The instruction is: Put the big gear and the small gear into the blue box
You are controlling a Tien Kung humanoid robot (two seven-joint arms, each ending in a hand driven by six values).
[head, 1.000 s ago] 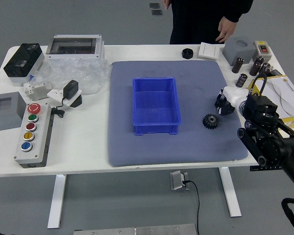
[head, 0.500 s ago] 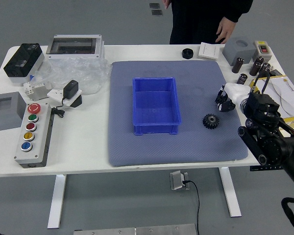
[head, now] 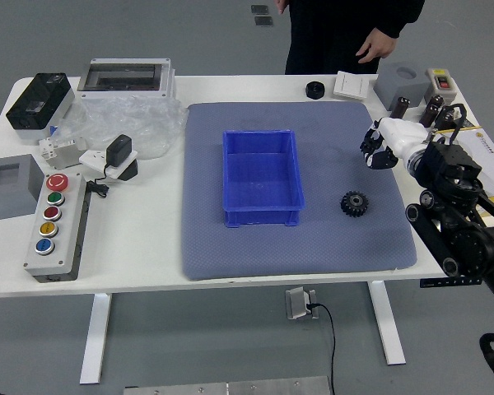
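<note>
My right hand (head: 378, 153), with a white back and black parts, is over the right side of the blue-grey mat, beyond a black toothed gear (head: 355, 203). The gear lies flat on the mat, apart from the hand. Whether the hand holds anything is unclear, as its underside is hidden. A second gear cannot be made out. The blue box (head: 262, 177) stands upright on the middle of the mat, left of the gear, with nothing visible inside. My left arm is out of view.
A black round piece (head: 314, 90) lies behind the mat. Dark cylinders (head: 399, 109) and a grey block (head: 401, 84) stand at the back right. At left are a button panel (head: 59, 222) and plastic wrap (head: 136, 123). A person stands at the far side, hands off the table.
My right hand has moved a little toward the table's far side, and its forearm has shifted too. The gear and the blue box have stayed in place.
</note>
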